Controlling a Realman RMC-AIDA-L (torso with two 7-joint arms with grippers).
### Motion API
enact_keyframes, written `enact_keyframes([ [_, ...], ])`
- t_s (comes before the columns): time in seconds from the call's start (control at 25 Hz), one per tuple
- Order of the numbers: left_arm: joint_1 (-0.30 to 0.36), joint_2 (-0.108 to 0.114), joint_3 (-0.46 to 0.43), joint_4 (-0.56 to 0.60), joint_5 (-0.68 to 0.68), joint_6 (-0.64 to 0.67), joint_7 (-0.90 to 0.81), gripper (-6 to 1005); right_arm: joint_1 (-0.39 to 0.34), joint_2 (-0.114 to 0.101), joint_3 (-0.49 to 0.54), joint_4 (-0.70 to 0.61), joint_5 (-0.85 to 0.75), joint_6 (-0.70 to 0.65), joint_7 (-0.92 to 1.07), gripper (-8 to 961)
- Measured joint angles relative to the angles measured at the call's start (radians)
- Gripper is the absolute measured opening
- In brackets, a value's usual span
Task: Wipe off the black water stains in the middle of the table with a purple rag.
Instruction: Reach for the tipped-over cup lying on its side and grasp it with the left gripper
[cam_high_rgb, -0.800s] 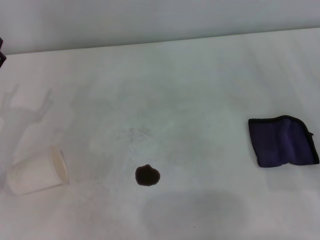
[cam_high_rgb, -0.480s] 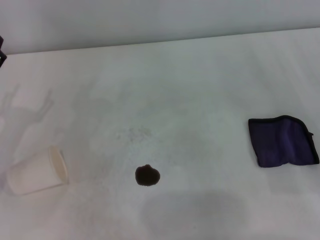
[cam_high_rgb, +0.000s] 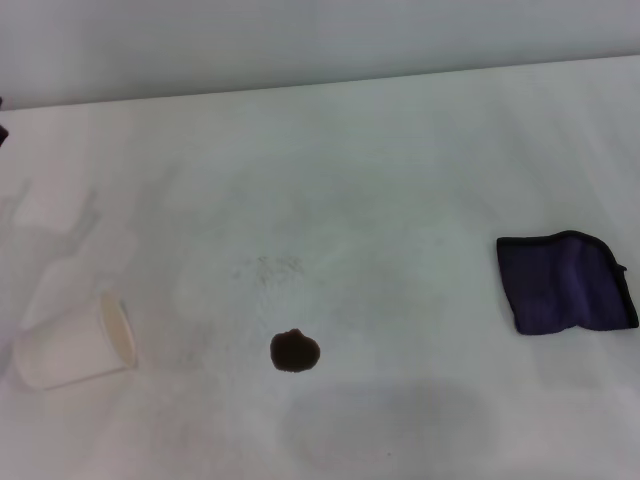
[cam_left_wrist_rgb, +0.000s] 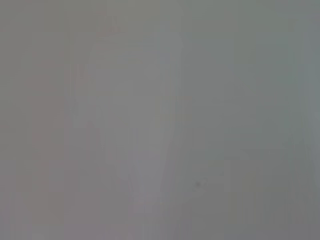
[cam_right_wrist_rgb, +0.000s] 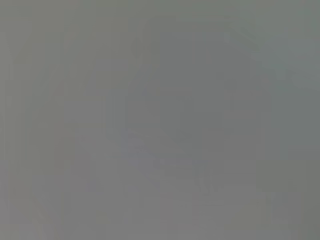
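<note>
The black water stain (cam_high_rgb: 295, 351) is a small dark roundish blot on the white table (cam_high_rgb: 400, 180), near the front middle in the head view. The purple rag (cam_high_rgb: 566, 283) lies crumpled flat at the right edge of the table, well apart from the blot. Neither gripper shows in the head view. Only a faint forked shadow (cam_high_rgb: 55, 215) falls on the table at the far left. Both wrist views show plain grey and none of the task's things.
A white paper cup (cam_high_rgb: 72, 345) lies on its side at the front left, its mouth facing the blot. A faint grey speckled smudge (cam_high_rgb: 268, 266) sits just behind the blot. The table's far edge (cam_high_rgb: 320, 85) meets a pale wall.
The dark piece of the left arm at the picture's left edge has slipped almost out of view, and its forked shadow has shifted left. The rag, blot and cup have not moved.
</note>
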Motion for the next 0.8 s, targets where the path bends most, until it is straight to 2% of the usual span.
enact_keyframes([
  [0.12,0.016,0.012,0.007,0.015,0.030,0.004,-0.126,887,0.005,0.000,0.000,0.000,0.000,-0.003,-0.001,659],
  [0.2,0.038,0.029,0.011,0.060,0.084,0.013,-0.232,887,0.007,0.000,-0.001,-0.004,0.000,-0.003,0.000,659],
  [0.4,0.152,0.076,0.011,0.328,0.287,0.056,-0.576,888,0.013,0.000,-0.008,-0.008,-0.001,-0.003,0.001,660],
  [0.56,0.207,0.113,0.004,0.561,0.475,0.091,-0.858,888,0.018,0.000,-0.017,-0.008,-0.002,-0.008,-0.003,660],
  [0.68,0.212,0.151,0.002,0.681,0.616,0.086,-1.047,887,0.019,0.000,-0.020,-0.009,-0.002,-0.008,-0.006,660],
  [0.8,0.195,0.206,-0.005,0.780,0.770,0.031,-1.212,887,0.025,0.001,-0.028,-0.009,-0.002,-0.008,-0.007,660],
])
